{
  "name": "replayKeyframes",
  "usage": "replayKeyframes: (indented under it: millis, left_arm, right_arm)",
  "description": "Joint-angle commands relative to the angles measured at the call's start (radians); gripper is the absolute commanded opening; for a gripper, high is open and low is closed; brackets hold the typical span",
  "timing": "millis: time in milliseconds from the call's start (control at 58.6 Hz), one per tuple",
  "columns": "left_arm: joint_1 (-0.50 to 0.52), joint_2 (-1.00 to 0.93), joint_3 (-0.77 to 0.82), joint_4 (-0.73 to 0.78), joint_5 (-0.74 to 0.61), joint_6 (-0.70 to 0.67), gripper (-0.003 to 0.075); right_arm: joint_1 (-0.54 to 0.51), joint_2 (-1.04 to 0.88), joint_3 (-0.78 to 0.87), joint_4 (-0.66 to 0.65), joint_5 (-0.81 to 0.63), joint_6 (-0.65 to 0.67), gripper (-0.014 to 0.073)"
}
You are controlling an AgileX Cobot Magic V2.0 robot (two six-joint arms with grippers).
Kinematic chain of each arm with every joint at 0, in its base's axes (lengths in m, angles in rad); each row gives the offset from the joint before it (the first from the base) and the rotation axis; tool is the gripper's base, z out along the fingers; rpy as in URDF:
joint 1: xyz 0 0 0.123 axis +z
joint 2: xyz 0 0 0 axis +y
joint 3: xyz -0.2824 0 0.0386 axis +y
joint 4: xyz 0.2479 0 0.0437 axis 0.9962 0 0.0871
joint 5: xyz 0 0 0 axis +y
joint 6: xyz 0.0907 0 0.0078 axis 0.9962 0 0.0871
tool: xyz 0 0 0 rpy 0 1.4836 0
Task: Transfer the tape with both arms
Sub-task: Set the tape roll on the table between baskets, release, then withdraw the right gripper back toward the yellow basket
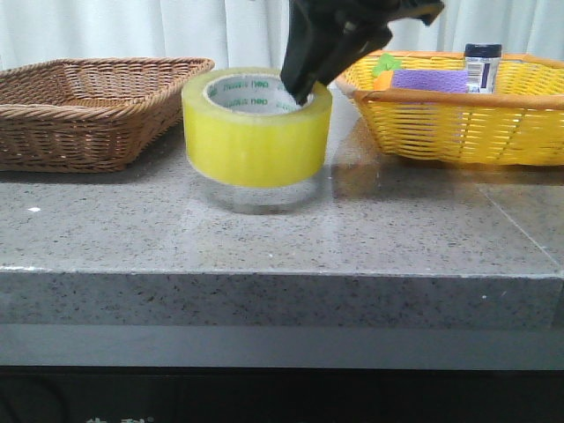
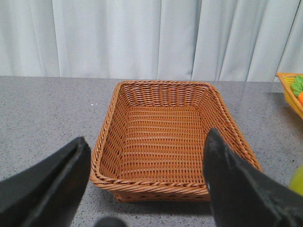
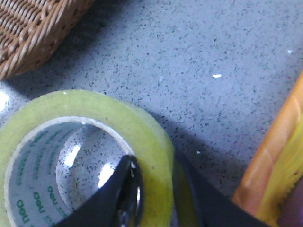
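Here, tape (image 1: 257, 128) above countertop, wall clamped by right end effector (image 1: 304, 92), left end effector (image 2: 147, 184) open.

– Where can we pass?
– Across the bare table (image 1: 264, 238) in front of the tape (image 1: 257, 132).
– What blocks us?
– The brown basket (image 1: 88, 110) left, the yellow basket (image 1: 458, 115) right; we have narrow gaps beside the tape.

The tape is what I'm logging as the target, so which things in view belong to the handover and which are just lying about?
Job:
- tape
- right gripper, jaws across the roll's wall
- left gripper, open

Lying about:
- brown basket
- yellow basket and contents
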Motion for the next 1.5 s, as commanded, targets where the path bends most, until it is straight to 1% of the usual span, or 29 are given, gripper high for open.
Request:
replayKeyframes:
  millis: [0, 273, 324, 409, 512, 563, 819, 870, 921, 1075, 1143, 1211, 1296, 1484]
  left_arm:
    - [0.003, 0.009, -0.026, -0.009, -0.077, -0.011, 0.0490]
    - [0.003, 0.009, -0.026, -0.009, -0.077, -0.011, 0.0490]
    - [0.003, 0.009, -0.026, -0.009, -0.077, -0.011, 0.0490]
    - [0.003, 0.009, -0.026, -0.009, -0.077, -0.011, 0.0490]
    - [0.003, 0.009, -0.026, -0.009, -0.077, -0.011, 0.0490]
    - [0.003, 0.009, -0.026, -0.009, -0.077, -0.011, 0.0490]
    - [0.003, 0.009, -0.026, -0.009, -0.077, -0.011, 0.0490]
    - [0.003, 0.009, -0.026, -0.009, -0.077, -0.011, 0.0490]
    - [0.003, 0.009, -0.026, -0.009, -0.077, -0.011, 0.0490]
    - [0.003, 0.009, -0.026, -0.009, -0.077, -0.011, 0.0490]
    - [0.003, 0.009, -0.026, -0.009, -0.077, -0.011, 0.0490]
    - [0.003, 0.009, -0.026, -0.009, -0.077, -0.011, 0.0490]
    - [0.003, 0.009, -0.026, -0.009, -0.077, -0.011, 0.0490]
    - [0.003, 0.009, -0.026, -0.009, -0.077, -0.011, 0.0490]
  right_arm:
    - [-0.002, -0.051, -0.020, 0.031, -0.101, -0.002, 0.0098]
    - [-0.002, -0.011, -0.019, 0.063, -0.061, -0.002, 0.0101]
    - [-0.002, -0.006, -0.019, 0.063, -0.061, -0.002, 0.0117]
    - [-0.002, -0.006, -0.019, 0.063, -0.071, -0.002, 0.0185]
    - [-0.002, -0.006, -0.026, 0.063, -0.078, -0.002, 0.0305]
    - [-0.002, -0.006, -0.029, 0.063, -0.080, -0.002, 0.0331]
    - [-0.003, -0.071, -0.117, 0.052, -0.043, -0.002, 0.0328]
    - [-0.003, -0.090, -0.129, 0.046, -0.043, -0.002, 0.0307]
    - [-0.004, -0.106, -0.136, 0.036, -0.043, -0.002, 0.0262]
    - [-0.022, -0.156, -0.137, 0.007, -0.047, -0.001, 0.0021]
    - [-0.043, -0.188, -0.135, 0.007, -0.046, 0.000, -0.0044]
    - [-0.073, -0.221, -0.135, 0.007, -0.034, 0.001, -0.0067]
    - [-0.117, -0.273, -0.119, 0.004, -0.026, 0.001, -0.0069]
    - [-0.252, -0.448, 0.040, -0.047, -0.076, 0.001, -0.0069]
